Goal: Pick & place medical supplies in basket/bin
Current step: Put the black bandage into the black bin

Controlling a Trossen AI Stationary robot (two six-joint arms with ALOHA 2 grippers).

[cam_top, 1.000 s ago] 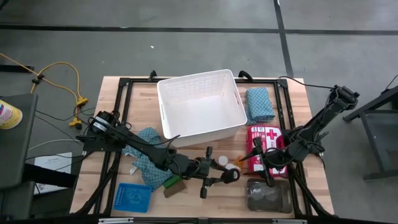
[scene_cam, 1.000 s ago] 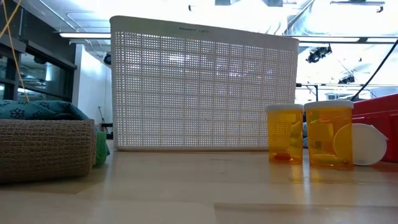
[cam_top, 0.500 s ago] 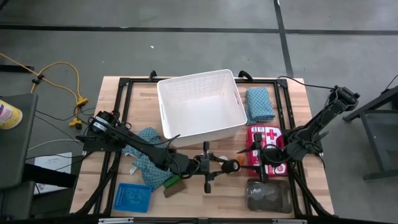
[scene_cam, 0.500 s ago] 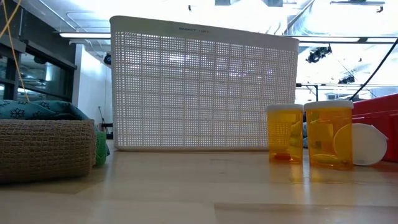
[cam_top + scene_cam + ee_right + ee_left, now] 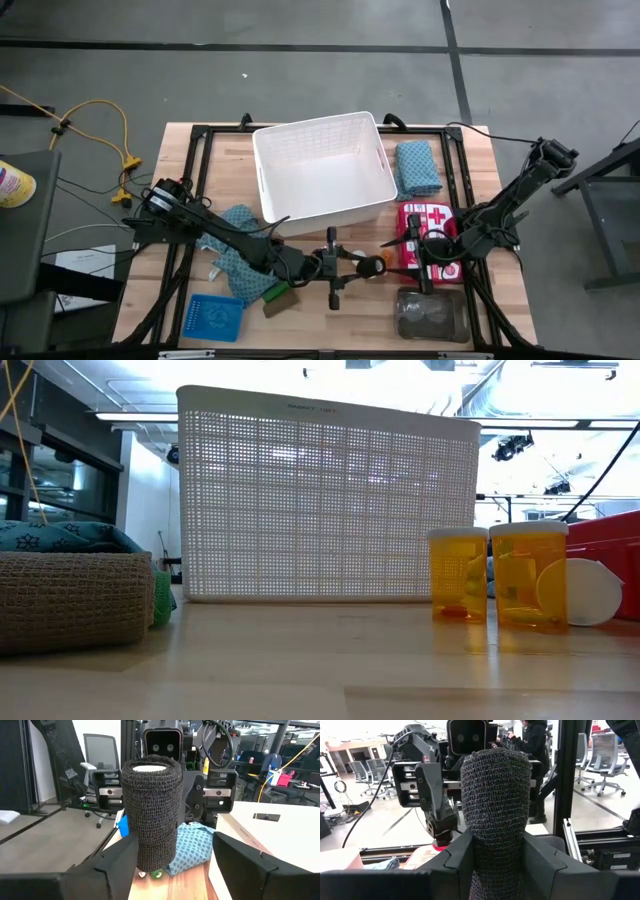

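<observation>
An upright dark bandage roll (image 5: 371,266) is held above the table's middle, in front of the white lattice basket (image 5: 315,125). My left gripper (image 5: 358,267) reaches in from the left and is shut on the roll. My right gripper (image 5: 395,255) faces it from the right, open. Its two fingers stand on either side of the roll's lower part (image 5: 150,845); whether one of them touches it, I cannot tell. Two orange pill bottles (image 5: 458,575) and a white cap (image 5: 590,592) stand on the table. One teal cloth (image 5: 416,167) lies right of the basket, another (image 5: 238,245) under my left arm. My left gripper pinches the roll's curved side, on its lower part (image 5: 495,855), between its two fingers. The fingers come level from the table's left. The roll stands upright above them, lifted clear of the table, its open top end (image 5: 150,768) showing a white core.
A red first-aid pouch (image 5: 430,222) lies under my right arm, with a grey see-through tray (image 5: 432,315) nearer the front edge. At the front left sit a blue mesh tray (image 5: 214,318) and a tan bandage roll (image 5: 70,600). A person stands in the room beyond.
My left gripper has turned at the wrist, swinging the dark roll toward the far edge until it sits in front of my right gripper. My right gripper has turned slightly toward it. The basket, bottles and cloths have not moved.
</observation>
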